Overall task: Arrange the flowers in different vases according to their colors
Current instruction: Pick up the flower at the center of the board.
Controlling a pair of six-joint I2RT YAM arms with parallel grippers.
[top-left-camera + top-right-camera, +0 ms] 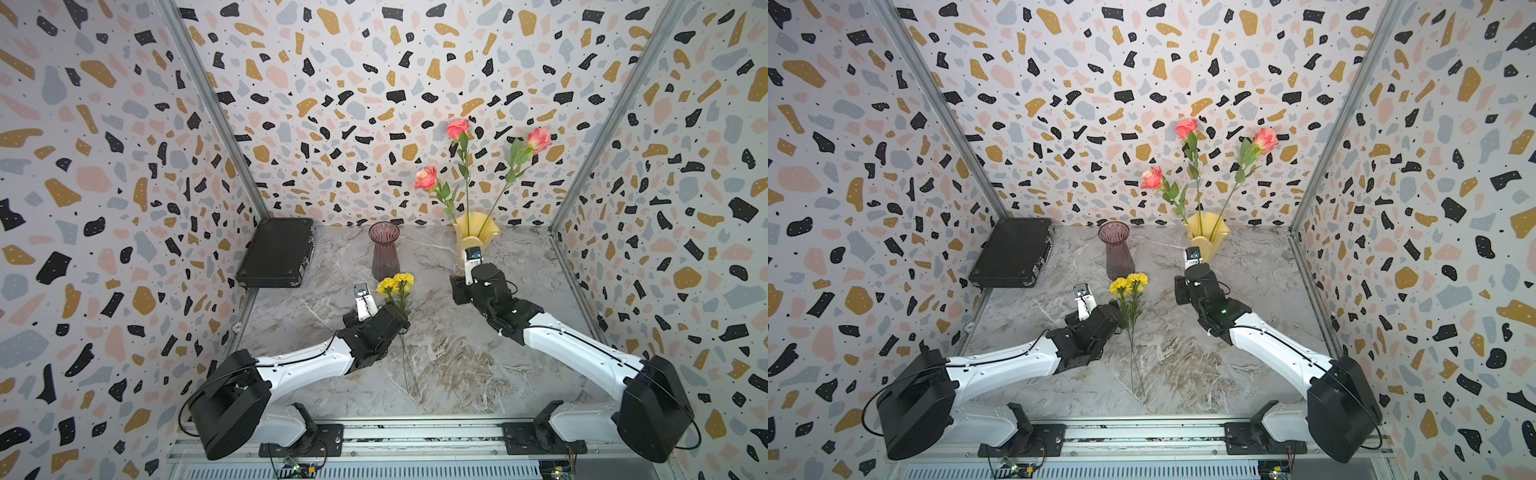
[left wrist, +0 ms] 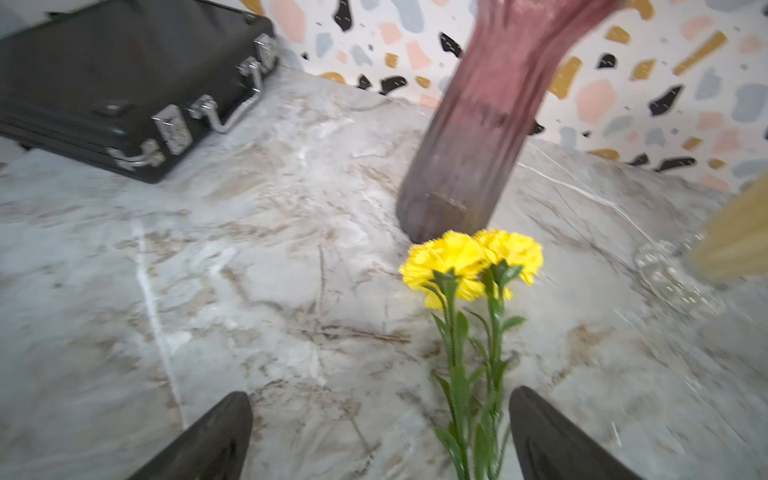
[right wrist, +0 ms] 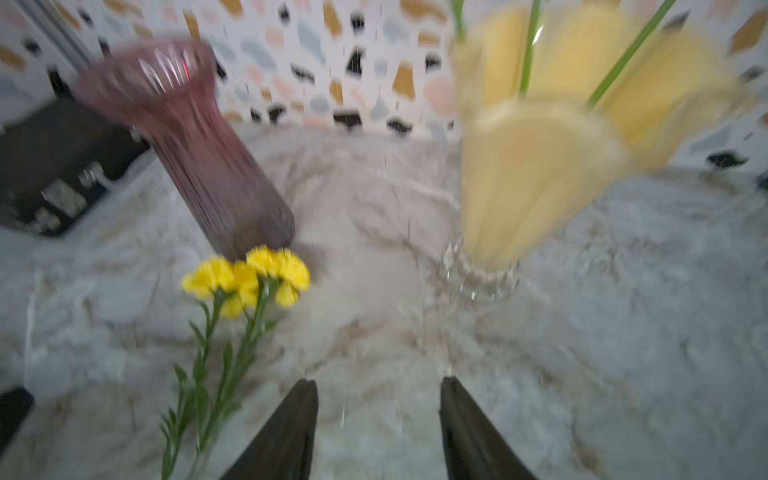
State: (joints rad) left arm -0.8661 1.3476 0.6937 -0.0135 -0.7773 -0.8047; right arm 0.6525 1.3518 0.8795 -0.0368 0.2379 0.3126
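Observation:
Three pink roses [image 1: 457, 128] [image 1: 1185, 128] stand in the yellow vase [image 1: 465, 245] [image 1: 1204, 245] [image 3: 532, 174] at the back right. The purple vase [image 1: 384, 249] [image 1: 1119, 253] [image 2: 478, 124] stands empty left of it. Two yellow flowers [image 1: 395, 282] [image 1: 1128, 283] [image 2: 469, 257] [image 3: 249, 274] lie on the table with their heads at the purple vase's foot. My left gripper [image 1: 362, 297] [image 2: 380, 392] is open over their stems, which run close to one finger, ungripped. My right gripper [image 1: 473, 255] [image 3: 379, 380] is open and empty in front of the yellow vase.
A shut black case [image 1: 276, 253] [image 2: 124, 75] lies at the back left against the wall. Patterned walls close in the marble table [image 1: 457, 365] on three sides. The flower stems stretch toward the front edge between the two arms.

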